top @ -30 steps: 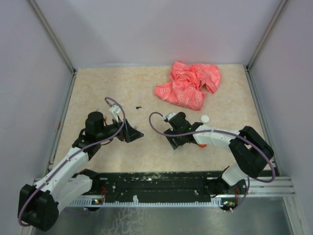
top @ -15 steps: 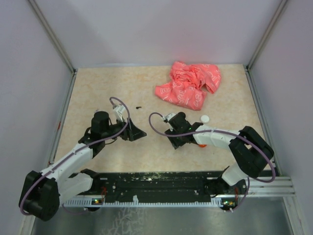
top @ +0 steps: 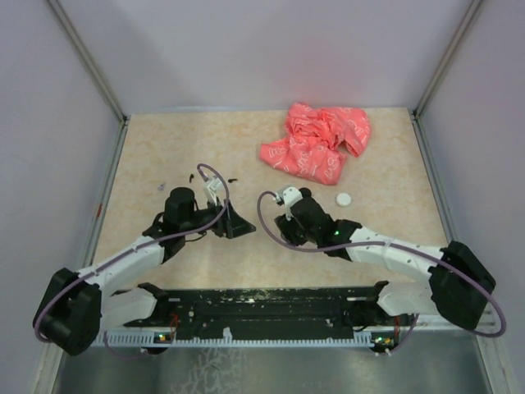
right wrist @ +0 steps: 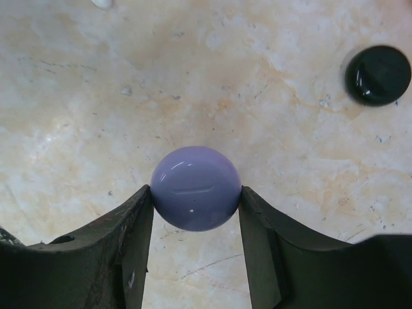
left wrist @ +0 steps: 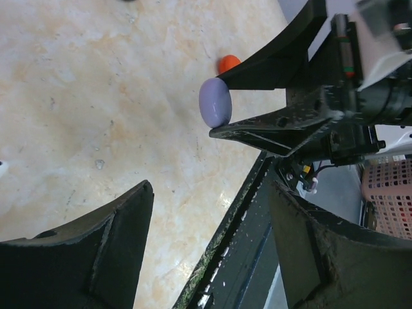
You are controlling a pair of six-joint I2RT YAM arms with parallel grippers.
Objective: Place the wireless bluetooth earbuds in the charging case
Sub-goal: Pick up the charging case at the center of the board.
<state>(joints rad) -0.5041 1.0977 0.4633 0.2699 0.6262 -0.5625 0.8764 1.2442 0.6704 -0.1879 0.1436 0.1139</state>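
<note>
Earbuds (top: pixel 232 180) are seen from above as tiny dark bits scattered on the table (top: pixel 164 139) just beyond the left gripper (top: pixel 239 223), which is faced by the right gripper (top: pixel 281 228), and a crumpled pink bag (top: pixel 316 144) is heaped at the far side. From the left wrist, the left gripper is shown spread wide and empty, while a pale purple round case (left wrist: pixel 215 103) is pinched at the right gripper's tips, an orange disc (left wrist: pixel 227 63) just behind. From the right wrist, the case is seen clamped between both fingers (right wrist: pixel 138 222), a black disc (right wrist: pixel 378 74) well apart.
</note>
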